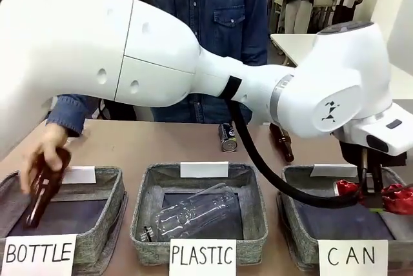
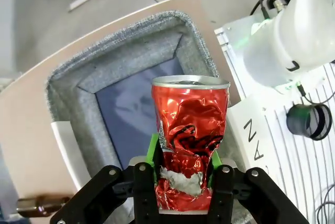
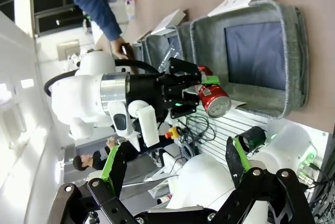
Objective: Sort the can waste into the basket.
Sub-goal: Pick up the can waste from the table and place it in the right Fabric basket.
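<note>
In the front view, the middle of the red can point(image 1: 347, 189) is covered by the left gripper point(image 1: 372, 189). The CAN basket point(image 1: 292, 215) is cut off by the right edge. The person's hand point(image 1: 40, 153) and the brown bottle point(image 1: 44, 189) in it are blurred. A second brown bottle point(image 1: 284, 146) is partly hidden behind the left arm point(image 1: 161, 63). The print on the dark can point(image 1: 227, 137) is too small to be read. In the left wrist view, the red can's lower sides are hidden by the green pads point(image 2: 152, 150).

A robotics lab: a large white jointed robot arm point(image 1: 161, 57) spans the brown table point(image 1: 161, 140), with another white worktable point(image 1: 293, 44) at upper right.
</note>
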